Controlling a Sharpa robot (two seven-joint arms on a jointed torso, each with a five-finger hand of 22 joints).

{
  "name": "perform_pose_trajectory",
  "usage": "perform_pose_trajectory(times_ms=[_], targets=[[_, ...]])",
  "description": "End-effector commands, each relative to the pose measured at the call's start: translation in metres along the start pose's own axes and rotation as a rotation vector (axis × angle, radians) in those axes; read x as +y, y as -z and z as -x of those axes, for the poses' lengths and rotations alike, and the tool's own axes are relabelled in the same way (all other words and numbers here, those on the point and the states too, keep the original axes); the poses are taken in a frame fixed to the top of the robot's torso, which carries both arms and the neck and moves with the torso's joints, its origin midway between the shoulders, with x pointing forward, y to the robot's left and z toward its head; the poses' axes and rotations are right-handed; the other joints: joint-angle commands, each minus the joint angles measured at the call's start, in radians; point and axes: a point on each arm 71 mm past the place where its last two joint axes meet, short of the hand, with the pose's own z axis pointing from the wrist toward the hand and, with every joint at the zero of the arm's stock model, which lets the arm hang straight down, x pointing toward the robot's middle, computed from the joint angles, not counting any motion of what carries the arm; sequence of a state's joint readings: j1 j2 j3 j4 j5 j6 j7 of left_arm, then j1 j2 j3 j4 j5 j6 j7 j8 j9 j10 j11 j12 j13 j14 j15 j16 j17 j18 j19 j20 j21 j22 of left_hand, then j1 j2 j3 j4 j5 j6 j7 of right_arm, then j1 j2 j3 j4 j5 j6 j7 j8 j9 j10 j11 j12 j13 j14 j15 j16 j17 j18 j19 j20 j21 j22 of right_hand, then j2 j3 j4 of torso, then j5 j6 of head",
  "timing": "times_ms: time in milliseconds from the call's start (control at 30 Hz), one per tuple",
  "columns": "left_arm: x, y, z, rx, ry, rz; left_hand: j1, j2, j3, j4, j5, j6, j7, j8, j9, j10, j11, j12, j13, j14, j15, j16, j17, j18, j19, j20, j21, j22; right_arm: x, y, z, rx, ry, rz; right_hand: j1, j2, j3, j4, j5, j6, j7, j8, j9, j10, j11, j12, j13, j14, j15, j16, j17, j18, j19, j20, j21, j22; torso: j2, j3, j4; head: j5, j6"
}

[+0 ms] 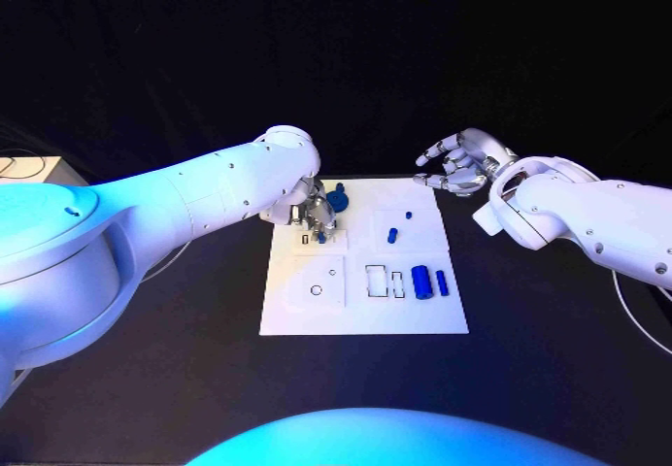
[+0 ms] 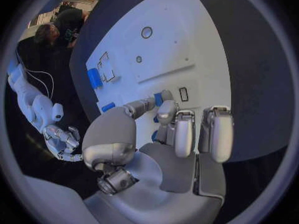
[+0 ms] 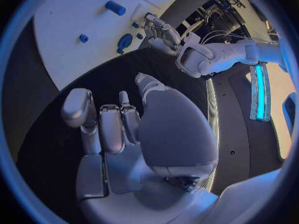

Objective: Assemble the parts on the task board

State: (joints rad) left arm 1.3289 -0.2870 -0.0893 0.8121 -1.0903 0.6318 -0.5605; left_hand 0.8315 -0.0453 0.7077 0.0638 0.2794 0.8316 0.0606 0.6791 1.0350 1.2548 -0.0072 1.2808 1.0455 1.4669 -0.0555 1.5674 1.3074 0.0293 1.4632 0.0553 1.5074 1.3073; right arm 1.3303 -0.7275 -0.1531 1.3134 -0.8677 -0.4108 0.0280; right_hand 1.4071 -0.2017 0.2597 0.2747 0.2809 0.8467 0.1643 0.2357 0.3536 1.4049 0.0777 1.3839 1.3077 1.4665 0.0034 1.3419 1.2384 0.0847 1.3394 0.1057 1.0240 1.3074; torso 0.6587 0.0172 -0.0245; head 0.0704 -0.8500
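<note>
A white task board (image 1: 361,309) lies at the centre of the black table (image 1: 168,388); the left hand (image 1: 314,216) is down over the board's far-left corner, at about eleven o'clock from the board's middle, its fingertips (image 2: 167,110) closed round a small blue part (image 1: 320,233) held above the board, the wrist view showing the blue piece (image 2: 158,99) pinched between thumb and finger; just beside that hand, at one o'clock from it, sits a darker blue rounded part (image 1: 339,200); two small blue parts (image 1: 393,234) lie at the board's upper right, the smaller one (image 1: 409,215) farther from the robot; at four o'clock from the board's middle a thick blue cylinder (image 1: 421,282) and a thinner blue pin (image 1: 441,282) lie side by side, next to two rectangular outlines (image 1: 376,281); a small round hole (image 1: 317,289) marks the near-left panel; the right hand (image 1: 459,163) hovers off the board's far-right corner, at one o'clock, holding nothing, its fingers (image 3: 111,129) loosely curled and apart above the dark table.
</note>
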Motion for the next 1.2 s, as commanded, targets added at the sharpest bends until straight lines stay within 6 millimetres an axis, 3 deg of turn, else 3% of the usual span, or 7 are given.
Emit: perform_pose_trajectory(times_ms=[33, 400, 800, 1133, 1200], targets=[[-0.0006, -0.0016, -0.0006, -0.015, -0.005, 0.0, 0.002, -0.004, 0.001, 0.005, -0.004, -0.001, 0.006, -0.006, 0.001, 0.002, 0.004, -0.004, -0.001, 0.104, -0.006, 0.003, 0.263, -0.001, 0.036, -0.007, -0.003, 0.155, 0.0009, 0.0002, -0.001, 0.012, 0.007, 0.013, -0.009, -0.002, 0.006, 0.002, -0.002, -0.007, 0.001, 0.003, 0.001, -0.004, 0.001, -0.004, 0.075, 0.02, -0.003, -0.006, 0.002, 0.018, 0.004, 0.0, -0.003, 0.015, 0.0, -0.0008, -0.0001, 0.0, 0.001], [0.0038, -0.0019, 0.0001, -0.024, -0.011, 0.014, 0.012, -0.02, -0.016, 0.006, -0.013, 0.001, 0.005, -0.007, 0.005, 0.003, 0.003, -0.002, 0.002, 0.104, -0.006, 0.003, 0.263, -0.001, 0.037, -0.007, -0.004, 0.155, 0.0005, 0.0006, -0.0013, 0.017, 0.006, 0.012, -0.009, -0.002, 0.006, 0.002, -0.002, -0.007, 0.001, 0.003, 0.001, -0.004, 0.001, -0.004, 0.075, 0.02, -0.003, -0.006, 0.002, 0.018, 0.004, 0.0, -0.003, 0.015, 0.0, -0.0004, -0.0008, 0.001, 0.002], [0.0066, -0.0015, -0.0009, -0.021, -0.016, 0.016, 0.03, -0.071, -0.107, 0.031, -0.024, 0.01, 0.005, -0.015, 0.012, 0.004, 0.003, 0.0, 0.005, 0.104, -0.006, 0.003, 0.263, -0.001, 0.036, -0.008, -0.005, 0.154, -0.0001, 0.001, -0.0017, 0.019, 0.006, 0.011, -0.01, -0.003, 0.01, 0.001, -0.001, -0.008, 0.001, 0.006, 0.003, -0.004, 0.0, -0.004, 0.074, 0.02, -0.003, -0.01, -0.001, 0.019, 0.005, 0.0, -0.011, 0.012, -0.001, -0.0004, 0.0003, 0.0, 0.001], [0.009, 0.0014, -0.0015, -0.035, -0.005, 0.001, 0.031, -0.105, -0.225, 0.106, -0.033, 0.017, 0.005, -0.025, 0.021, 0.002, 0.004, 0.0, 0.004, 0.104, -0.006, 0.003, 0.263, 0.0, 0.035, -0.007, -0.009, 0.151, -0.001, 0.0011, -0.0017, 0.019, 0.006, 0.01, -0.01, -0.003, 0.01, 0.001, -0.001, -0.008, 0.001, 0.006, 0.003, -0.004, 0.0, -0.004, 0.074, 0.02, -0.003, -0.01, -0.001, 0.019, 0.005, 0.0, -0.011, 0.012, 0.0, -0.0001, 0.0, 0.001, 0.002], [0.0092, 0.0023, -0.0018, -0.036, -0.002, -0.005, 0.045, -0.104, -0.255, 0.134, -0.076, 0.018, 0.004, -0.027, 0.025, 0.002, 0.003, 0.001, 0.005, 0.104, -0.007, 0.003, 0.263, 0.0, 0.035, -0.008, -0.009, 0.152, -0.0012, 0.0012, -0.0016, 0.019, 0.006, 0.009, -0.01, -0.003, 0.01, 0.001, -0.001, -0.008, 0.001, 0.006, 0.003, -0.004, 0.0, -0.004, 0.074, 0.02, -0.003, -0.01, -0.001, 0.019, 0.005, 0.0, -0.011, 0.012, 0.0, -0.0001, 0.0, 0.0, 0.002]])
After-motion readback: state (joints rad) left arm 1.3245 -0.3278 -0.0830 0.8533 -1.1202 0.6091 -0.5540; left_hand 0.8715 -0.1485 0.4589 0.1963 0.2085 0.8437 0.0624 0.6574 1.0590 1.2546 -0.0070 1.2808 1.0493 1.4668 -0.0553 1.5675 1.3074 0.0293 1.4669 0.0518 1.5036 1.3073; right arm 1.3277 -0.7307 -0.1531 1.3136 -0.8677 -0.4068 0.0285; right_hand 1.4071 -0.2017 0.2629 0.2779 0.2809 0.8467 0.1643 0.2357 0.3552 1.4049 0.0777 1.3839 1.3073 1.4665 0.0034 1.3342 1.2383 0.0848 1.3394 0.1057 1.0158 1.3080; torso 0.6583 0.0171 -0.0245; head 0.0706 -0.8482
